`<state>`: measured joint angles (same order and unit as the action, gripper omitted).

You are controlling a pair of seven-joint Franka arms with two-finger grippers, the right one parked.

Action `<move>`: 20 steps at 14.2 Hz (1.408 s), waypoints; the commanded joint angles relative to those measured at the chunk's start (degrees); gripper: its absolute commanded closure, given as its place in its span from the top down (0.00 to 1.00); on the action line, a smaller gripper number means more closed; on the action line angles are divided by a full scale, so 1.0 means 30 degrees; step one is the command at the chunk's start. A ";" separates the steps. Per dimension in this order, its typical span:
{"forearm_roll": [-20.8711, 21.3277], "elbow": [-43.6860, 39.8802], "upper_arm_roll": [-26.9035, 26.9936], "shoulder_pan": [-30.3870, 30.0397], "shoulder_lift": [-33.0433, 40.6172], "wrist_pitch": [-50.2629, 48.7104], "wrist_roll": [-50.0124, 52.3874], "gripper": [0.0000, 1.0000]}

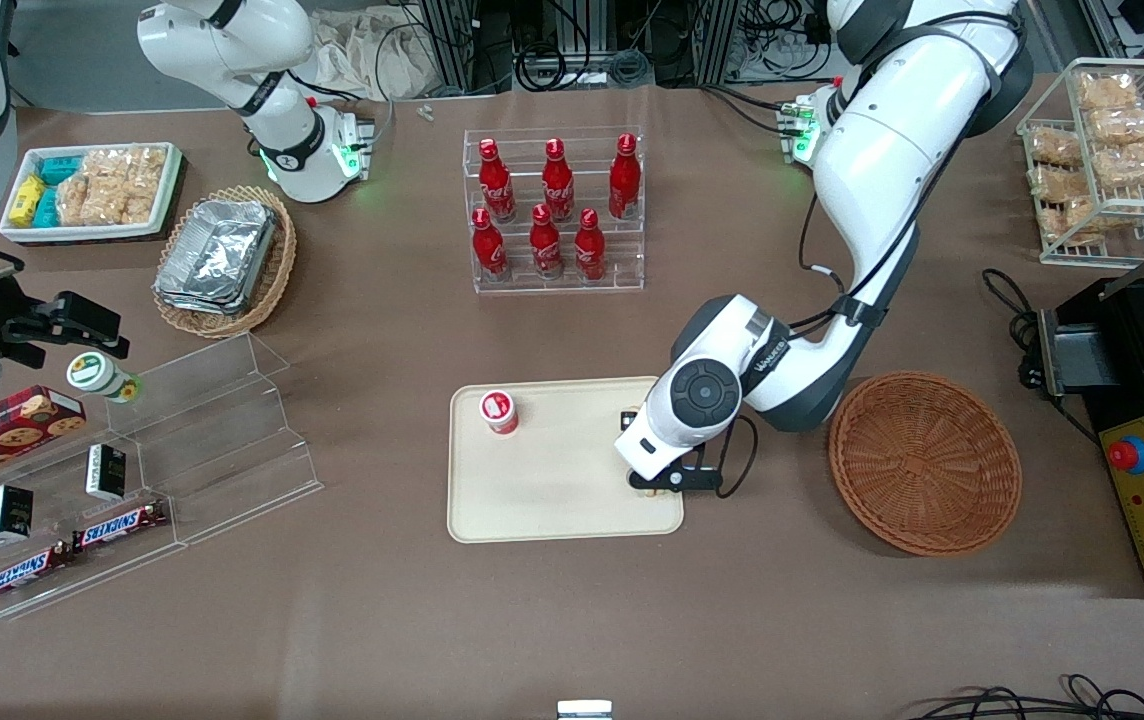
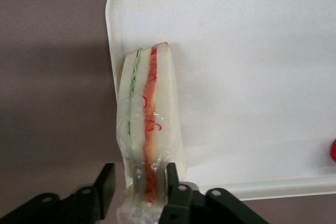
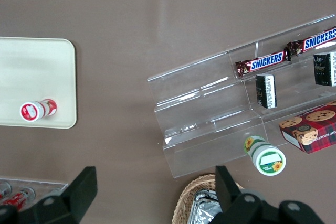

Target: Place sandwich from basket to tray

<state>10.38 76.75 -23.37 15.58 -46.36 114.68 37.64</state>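
Note:
The sandwich [image 2: 149,108], a white wedge with red and green filling in clear wrap, lies on the cream tray [image 2: 252,77] at a corner, partly over the rim. My left gripper [image 2: 137,174] is open and straddles the sandwich's wrapped end. One finger [image 2: 171,179] touches it, the other finger [image 2: 105,184] stands a little apart from it. In the front view the gripper [image 1: 660,482] hangs over the edge of the tray [image 1: 552,500] nearest the round reddish-brown basket [image 1: 924,462], which holds nothing. The wrist hides the sandwich there.
A small red-capped cup [image 1: 498,411] stands on the tray toward the parked arm's end. A clear rack of red bottles [image 1: 554,210] stands farther from the front camera. A clear stepped shelf with snacks [image 1: 152,450] and an oval basket of foil containers [image 1: 224,258] lie toward the parked arm's end.

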 commanded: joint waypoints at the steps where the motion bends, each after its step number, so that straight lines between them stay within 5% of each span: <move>1: 0.0115 -0.0123 0.0171 0.0022 0.0655 -0.0838 0.0667 0.99; 6: -0.0322 -0.0212 0.1688 -0.0037 0.3637 -0.2951 0.0287 0.98; 11: -0.4394 -0.0241 0.5495 -0.0008 0.6512 -0.4884 -0.2201 0.98; 20: -0.4368 -0.0270 1.0131 0.0022 0.9005 -0.8311 -0.5774 0.99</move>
<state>-1.54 74.65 5.18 15.12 -22.38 91.67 23.02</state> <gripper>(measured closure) 0.009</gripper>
